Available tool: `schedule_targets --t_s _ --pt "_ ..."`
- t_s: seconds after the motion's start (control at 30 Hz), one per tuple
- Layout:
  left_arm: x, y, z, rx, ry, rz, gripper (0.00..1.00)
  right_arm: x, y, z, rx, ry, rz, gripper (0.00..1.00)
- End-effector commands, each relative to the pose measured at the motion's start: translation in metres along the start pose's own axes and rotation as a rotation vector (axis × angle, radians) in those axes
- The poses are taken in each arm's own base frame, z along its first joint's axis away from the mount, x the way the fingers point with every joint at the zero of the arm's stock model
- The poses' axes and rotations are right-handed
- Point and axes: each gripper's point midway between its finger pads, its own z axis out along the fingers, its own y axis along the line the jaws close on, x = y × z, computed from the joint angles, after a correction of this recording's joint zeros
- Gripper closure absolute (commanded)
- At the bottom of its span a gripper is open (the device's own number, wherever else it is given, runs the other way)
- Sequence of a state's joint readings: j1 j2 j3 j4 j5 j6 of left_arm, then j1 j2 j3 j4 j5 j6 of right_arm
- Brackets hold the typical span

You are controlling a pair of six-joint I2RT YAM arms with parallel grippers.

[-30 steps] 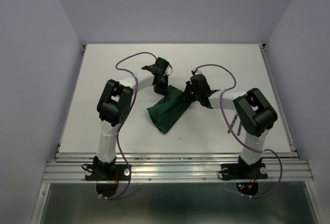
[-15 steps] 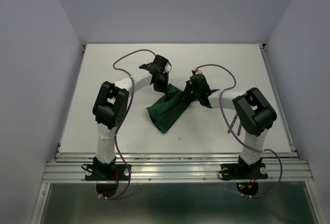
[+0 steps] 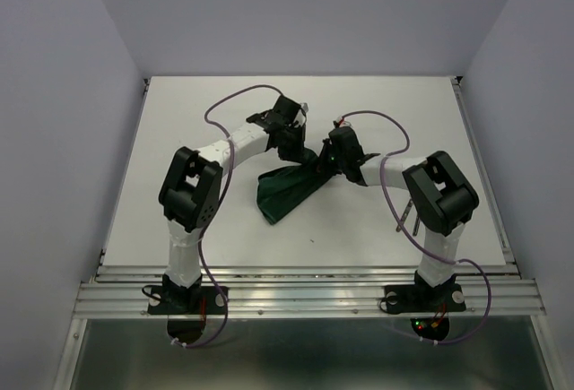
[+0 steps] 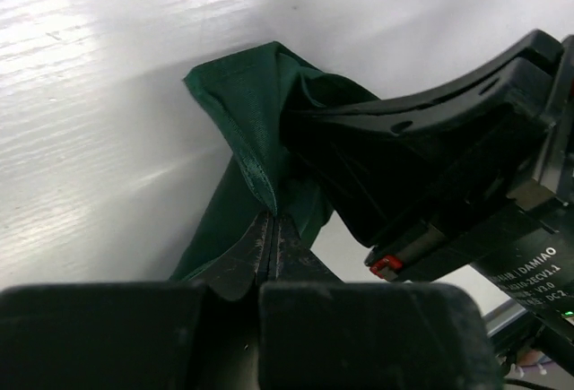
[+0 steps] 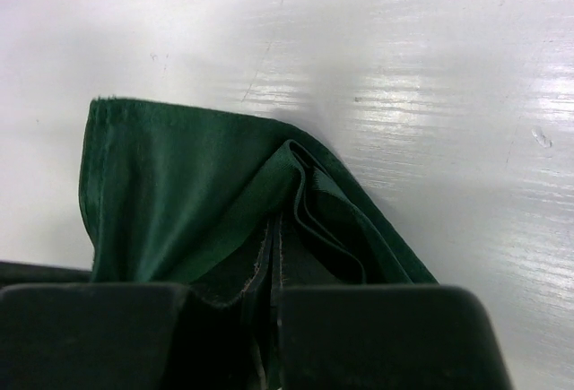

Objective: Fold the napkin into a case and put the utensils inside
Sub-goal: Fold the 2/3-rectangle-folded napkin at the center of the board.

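Note:
The dark green napkin [image 3: 285, 191] lies bunched in a long strip in the middle of the table, its far end raised between the two grippers. My left gripper [image 3: 300, 151] is shut on a cloth edge [image 4: 272, 221], pinching a thin fold. My right gripper [image 3: 324, 167] is shut on the neighbouring folds [image 5: 274, 248], right beside the left one. In the right wrist view the napkin [image 5: 179, 184] spreads out to the left in layered folds. The utensils [image 3: 415, 221] lie at the right, mostly hidden behind the right arm's elbow.
The right gripper's black body [image 4: 430, 139] fills the space just right of the left jaws. White walls enclose the white table [image 3: 206, 112] on three sides. A metal rail [image 3: 305, 293] runs along the near edge.
The left gripper has closed on the napkin's edge and shifted slightly right. The napkin's far end has been drawn up and the cloth has narrowed. The right gripper stayed shut on it.

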State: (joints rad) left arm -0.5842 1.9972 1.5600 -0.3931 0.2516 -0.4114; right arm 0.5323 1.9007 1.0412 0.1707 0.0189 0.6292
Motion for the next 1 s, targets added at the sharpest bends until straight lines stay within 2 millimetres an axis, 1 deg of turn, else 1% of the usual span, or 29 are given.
schedule_targets --t_s 0.0,0.1,0.23,0.3,0.47,0.63,0.67,0.7,0.73,0.8,0.83,0.87,0.93,0.97 --pt "0.008 -0.017 0.0 0.051 0.016 0.031 1.0 0.01 -0.006 0.006 0.04 0.033 0.01 0.99" --pt "0.017 -0.019 0.009 0.051 0.042 0.041 1.0 0.01 -0.005 0.007 0.039 0.037 0.018 0.99" --pt "0.023 -0.022 0.017 0.047 0.06 0.058 1.0 0.011 -0.004 0.008 0.04 0.045 0.025 0.99" --pt "0.027 -0.019 0.021 0.039 0.071 0.055 1.0 0.01 -0.004 0.007 0.039 0.041 0.026 0.99" --pt "0.03 -0.013 0.024 0.02 0.075 0.058 1.0 0.008 -0.005 0.002 0.047 0.029 0.022 0.99" --pt "0.024 -0.013 0.022 0.015 0.053 0.068 1.0 0.006 -0.005 0.001 0.046 0.026 0.016 0.99" --pt "0.022 -0.016 0.017 0.021 0.038 0.072 0.98 0.006 -0.005 0.001 0.046 0.026 0.016 0.99" --pt "0.017 -0.015 0.014 0.012 0.016 0.076 0.84 0.007 -0.005 0.001 0.046 0.026 0.016 0.99" --pt "0.013 -0.015 0.008 0.006 -0.005 0.078 0.77 0.007 -0.005 0.001 0.046 0.026 0.016 0.99" --pt "0.005 -0.013 0.004 -0.007 -0.031 0.078 0.66 0.008 -0.006 0.001 0.047 0.029 0.016 0.99" --pt "0.001 -0.01 0.002 -0.011 -0.04 0.07 0.58 0.007 -0.005 0.001 0.045 0.027 0.015 0.99" --pt "-0.002 -0.009 0.001 -0.013 -0.047 0.064 0.58 0.007 -0.005 0.001 0.045 0.027 0.013 0.99" --pt "-0.01 0.0 0.003 -0.023 -0.059 0.043 0.49 0.006 -0.005 0.0 0.044 0.026 0.013 0.99" --pt "-0.012 0.003 0.004 -0.028 -0.059 0.033 0.48 0.006 -0.005 0.0 0.044 0.026 0.013 0.99"
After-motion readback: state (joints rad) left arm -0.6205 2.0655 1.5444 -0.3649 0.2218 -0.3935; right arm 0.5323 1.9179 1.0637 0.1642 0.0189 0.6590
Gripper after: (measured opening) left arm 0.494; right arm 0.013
